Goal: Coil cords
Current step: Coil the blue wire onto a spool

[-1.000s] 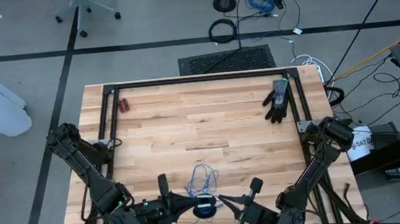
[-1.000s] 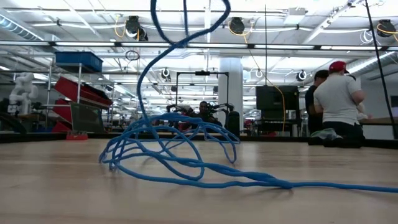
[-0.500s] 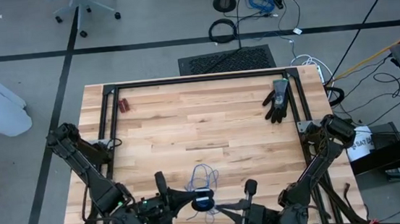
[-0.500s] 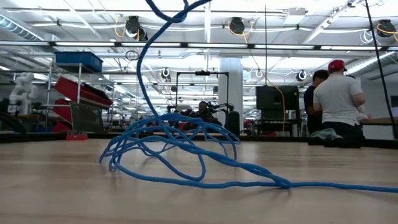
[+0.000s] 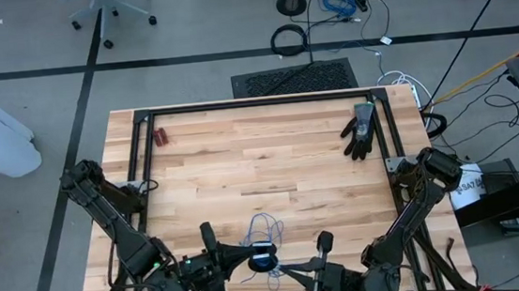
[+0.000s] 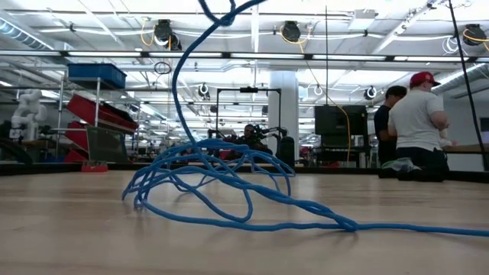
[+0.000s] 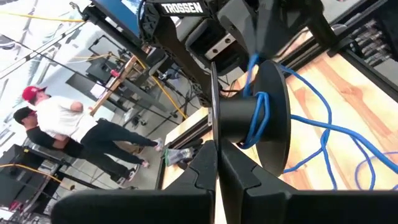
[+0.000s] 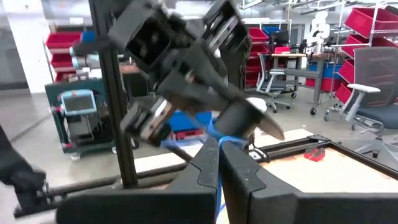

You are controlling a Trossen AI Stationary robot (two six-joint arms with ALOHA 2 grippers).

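Note:
A thin blue cord lies in loose loops (image 5: 265, 228) (image 6: 206, 179) on the wooden table near its front edge. One strand (image 6: 183, 72) rises out of the low view's top, and another (image 6: 412, 227) trails along the table to the right. Part of the cord (image 7: 258, 118) is wound on a black spool (image 5: 263, 256) (image 7: 273, 124) held above the table. My left gripper (image 5: 248, 258) (image 7: 216, 163) is shut on the spool. My right gripper (image 5: 287, 271) (image 8: 217, 163), just right of the spool, is shut on the cord. My left gripper pinches the rim of the spool's thin near flange (image 7: 213, 134) between its two fingers, coming nearly level from the table's left. The spool is lifted clear of the table, its axis across the fingers. My right gripper pinches a strand of the blue cord (image 8: 218, 144) between its two fingers, coming level from the table's right. The strand runs from the fingers to the spool (image 8: 245, 115) close ahead.
A black glove (image 5: 360, 129) lies at the far right of the table and small red-handled pliers (image 5: 160, 135) at the far left. A black frame rail (image 5: 256, 103) runs round the table's far part. People stand in the room beyond.
The spool in my left gripper has swung a little toward the far edge as the wrist turned. My right gripper has rolled and come closer under the spool. The loop in the rising strand has gone up out of the low view, and one loop on the table has been drawn smaller.

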